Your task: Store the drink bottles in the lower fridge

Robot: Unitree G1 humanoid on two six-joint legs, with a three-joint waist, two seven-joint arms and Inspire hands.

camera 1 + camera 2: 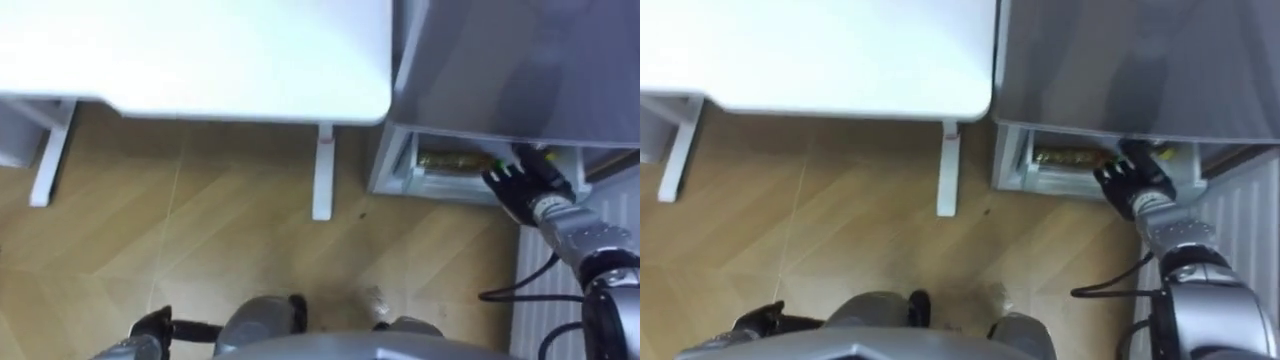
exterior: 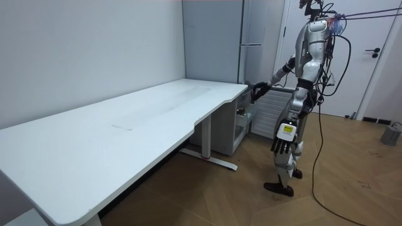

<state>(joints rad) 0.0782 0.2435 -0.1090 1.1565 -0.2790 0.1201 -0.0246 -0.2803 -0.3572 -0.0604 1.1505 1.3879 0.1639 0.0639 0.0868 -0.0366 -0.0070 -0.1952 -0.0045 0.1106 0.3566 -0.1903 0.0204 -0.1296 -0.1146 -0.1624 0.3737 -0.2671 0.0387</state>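
A golden-brown drink (image 1: 450, 161) lies on its side in the open lower fridge compartment (image 1: 400, 172), under the grey fridge front (image 1: 500, 60). My right hand (image 1: 515, 186) is stretched out at the compartment's mouth, just right of the drink, with its fingers straight and nothing clearly held. My left hand (image 1: 150, 325) hangs by my side at the lower left, with relaxed fingers. In the room view I stand upright facing the fridge (image 2: 251, 37), with my right hand (image 2: 257, 91) reaching toward it and my left hand (image 2: 282, 142) hanging down.
A white desk (image 1: 200, 50) stands to my left, its leg (image 1: 322, 170) close to the fridge. A white ribbed panel (image 1: 540, 290) stands at my right. Wooden floor (image 1: 200, 230) lies open in front of me.
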